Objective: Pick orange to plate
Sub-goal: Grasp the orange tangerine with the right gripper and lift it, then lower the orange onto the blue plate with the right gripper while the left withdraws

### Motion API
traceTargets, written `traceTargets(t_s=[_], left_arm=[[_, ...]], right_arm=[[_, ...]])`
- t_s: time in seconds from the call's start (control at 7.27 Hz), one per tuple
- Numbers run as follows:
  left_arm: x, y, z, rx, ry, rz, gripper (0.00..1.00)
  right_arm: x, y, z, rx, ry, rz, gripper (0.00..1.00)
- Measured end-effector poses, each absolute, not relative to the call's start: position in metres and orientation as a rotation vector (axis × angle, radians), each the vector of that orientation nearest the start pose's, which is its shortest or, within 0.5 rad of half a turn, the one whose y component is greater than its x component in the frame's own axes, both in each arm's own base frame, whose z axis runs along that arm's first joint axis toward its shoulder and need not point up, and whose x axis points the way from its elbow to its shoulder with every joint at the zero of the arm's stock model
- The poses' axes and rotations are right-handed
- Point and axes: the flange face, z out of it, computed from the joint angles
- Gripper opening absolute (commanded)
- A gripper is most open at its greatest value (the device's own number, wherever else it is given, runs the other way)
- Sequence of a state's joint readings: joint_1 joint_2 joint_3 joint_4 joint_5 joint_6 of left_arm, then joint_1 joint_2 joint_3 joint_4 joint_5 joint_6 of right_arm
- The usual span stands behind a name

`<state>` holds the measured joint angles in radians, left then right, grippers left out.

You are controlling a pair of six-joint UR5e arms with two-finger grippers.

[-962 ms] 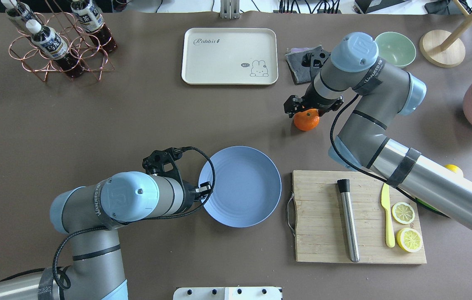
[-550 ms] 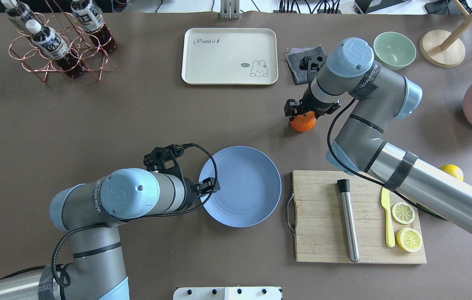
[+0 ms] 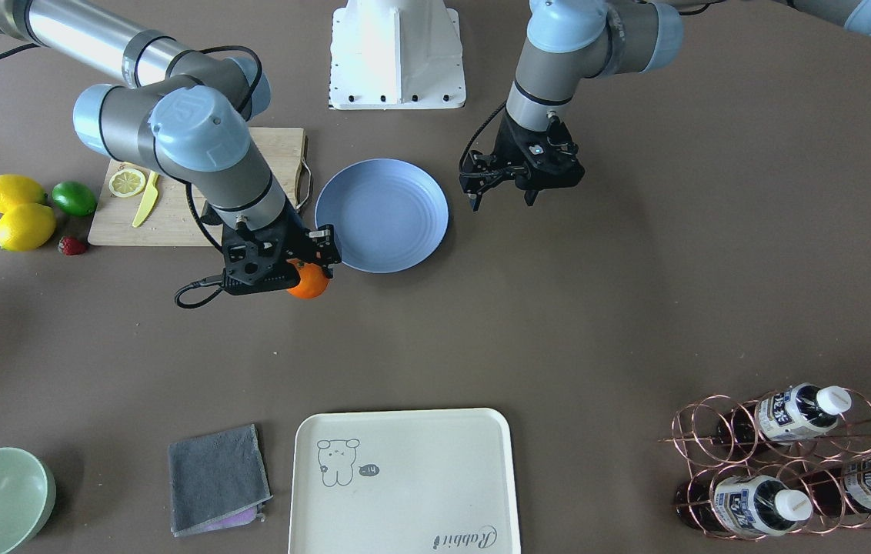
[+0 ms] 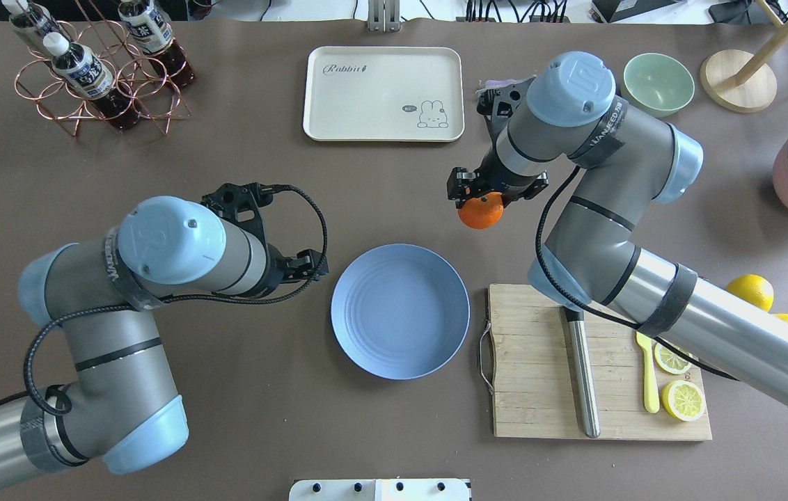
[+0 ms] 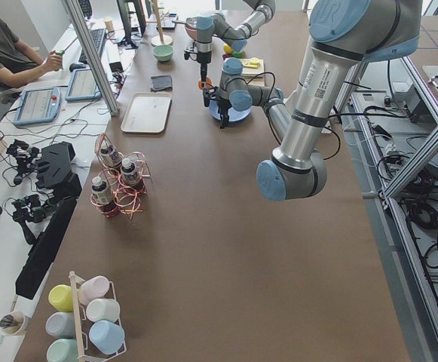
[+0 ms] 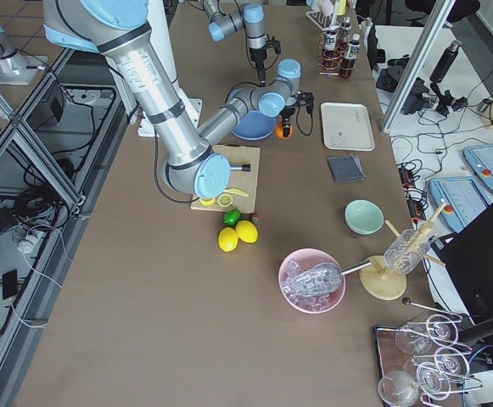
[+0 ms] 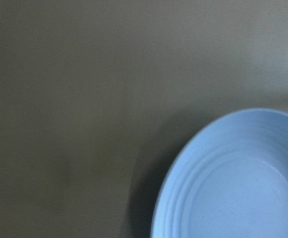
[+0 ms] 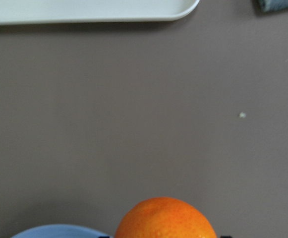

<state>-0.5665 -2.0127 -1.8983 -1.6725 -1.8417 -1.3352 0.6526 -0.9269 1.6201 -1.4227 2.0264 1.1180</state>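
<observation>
Holds the orange in the right end effector, fingers closed against its sides, fruit hanging below the wrist. Sits just outside the plate rim, on the side toward the cream tray, not over the blue surface. Shows, from the right wrist camera, the orange's top at the lower edge with a sliver of plate to its left. Has the left end effector spread wide with nothing between the fingers, near the plate's left rim but apart from it. Further out on the right: cutting board carrying lemon slices, a yellow knife and a metal rod; whole lemons and a lime just past the board. Racked bottles at the far left corner of the tabletop.
</observation>
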Motion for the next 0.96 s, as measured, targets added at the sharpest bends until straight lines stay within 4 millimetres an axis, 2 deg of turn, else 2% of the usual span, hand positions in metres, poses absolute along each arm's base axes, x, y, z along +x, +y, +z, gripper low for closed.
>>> traceTargets(t_s=[0.14, 0.28, 0.41, 0.55, 0.83, 0.96], left_arm=[[0.422, -0.432, 0.282, 0.116, 0.858, -0.135, 0.97], [0.399, -0.448, 0.302, 0.128, 0.832, -0.09, 0.97], [0.382, -0.459, 0.315, 0.135, 0.818, -0.06, 0.97], [0.373, -0.466, 0.32, 0.136, 0.816, -0.049, 0.97], [0.367, -0.469, 0.322, 0.133, 0.818, -0.044, 0.97], [0.367, -0.469, 0.322, 0.129, 0.82, -0.045, 0.97]], right_arm=[[-0.522, -0.457, 0.215, 0.064, -0.928, 0.004, 0.0], [-0.548, -0.427, 0.207, 0.063, -0.919, 0.016, 0.0], [-0.57, -0.399, 0.208, 0.057, -0.907, 0.016, 0.0], [-0.586, -0.377, 0.213, 0.06, -0.892, 0.007, 0.0], [-0.599, -0.357, 0.223, 0.061, -0.871, -0.007, 0.0], [-0.601, -0.354, 0.224, 0.061, -0.869, -0.01, 0.98]])
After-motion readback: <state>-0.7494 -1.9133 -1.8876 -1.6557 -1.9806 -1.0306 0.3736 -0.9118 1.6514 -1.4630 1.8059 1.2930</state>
